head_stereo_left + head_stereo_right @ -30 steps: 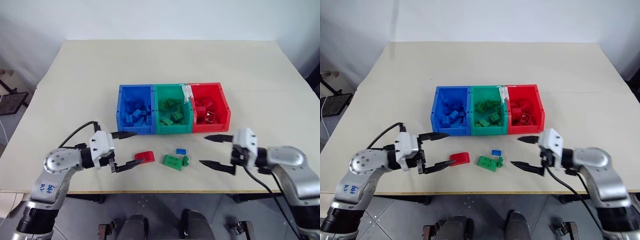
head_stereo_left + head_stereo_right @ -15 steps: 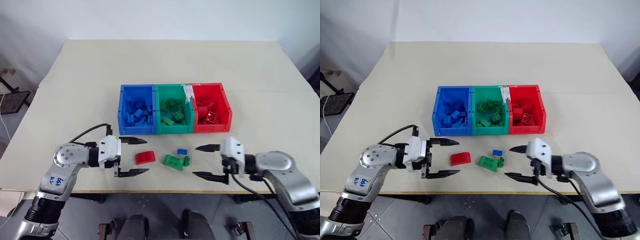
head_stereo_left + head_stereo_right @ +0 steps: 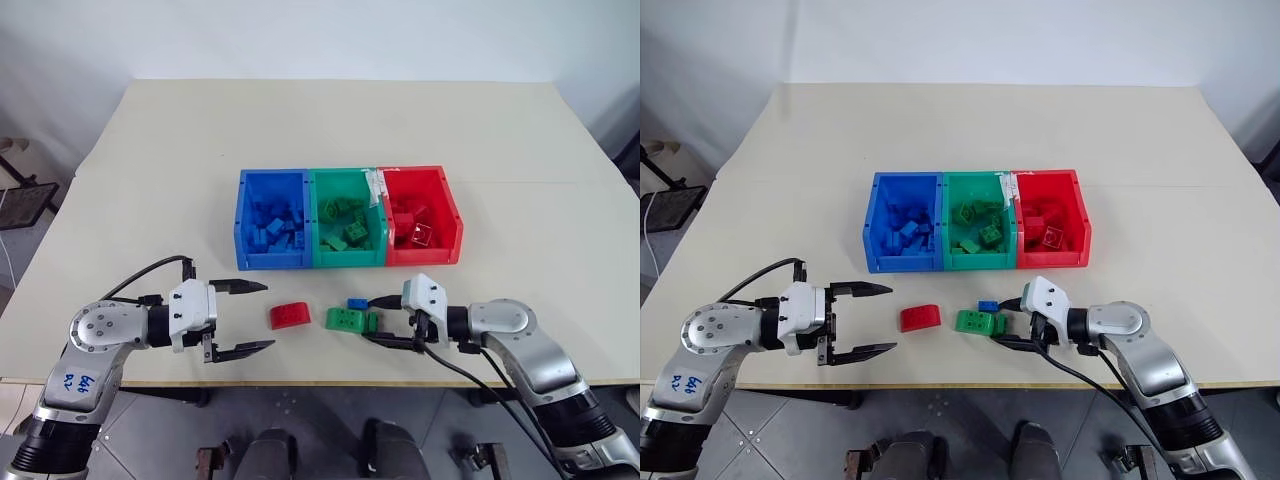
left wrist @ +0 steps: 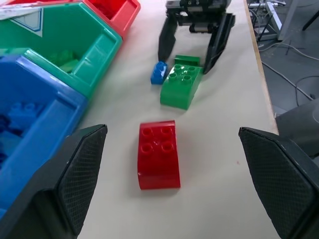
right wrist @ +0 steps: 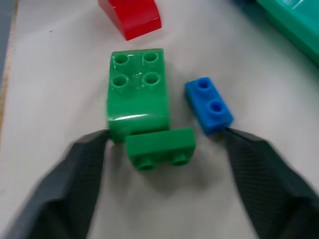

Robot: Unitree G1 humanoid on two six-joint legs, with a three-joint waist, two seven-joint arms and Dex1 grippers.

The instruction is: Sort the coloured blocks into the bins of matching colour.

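We see the three joined bins (image 3: 348, 262) mid-table (image 3: 150, 160) — four loose bricks (image 3: 344, 320) lie before them, nearer the front edge.

A plain test room or lab, by the look of it: one bare cream tabletop (image 3: 330, 130) stands against blank white walls (image 3: 300, 35) on a grey floor (image 3: 170, 440). At nine o'clock sits a black metal stand (image 3: 22, 200). In the left wrist view, loose cables (image 4: 294, 69) trail across the floor beyond the tabletop's edge.
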